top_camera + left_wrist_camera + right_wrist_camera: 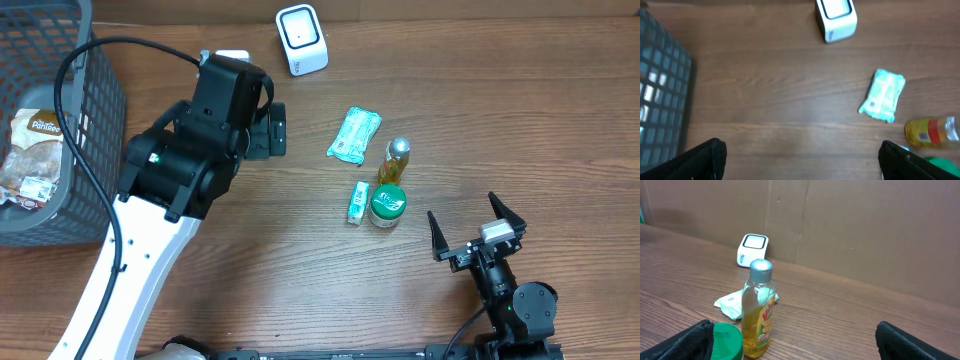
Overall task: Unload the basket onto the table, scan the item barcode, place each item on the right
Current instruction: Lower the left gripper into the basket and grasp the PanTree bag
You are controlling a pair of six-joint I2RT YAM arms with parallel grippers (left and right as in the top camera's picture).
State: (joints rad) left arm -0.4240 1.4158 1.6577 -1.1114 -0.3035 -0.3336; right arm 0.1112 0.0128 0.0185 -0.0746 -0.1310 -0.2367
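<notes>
Wooden table, brown wall

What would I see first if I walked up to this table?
Probably the big black and white left arm stretching over the table's left side, next to a grey basket with a food bag inside. Then the little group in the middle: an upright yellow bottle, a green-lidded tub and a teal packet. A white scanner sits at the far edge.
</notes>
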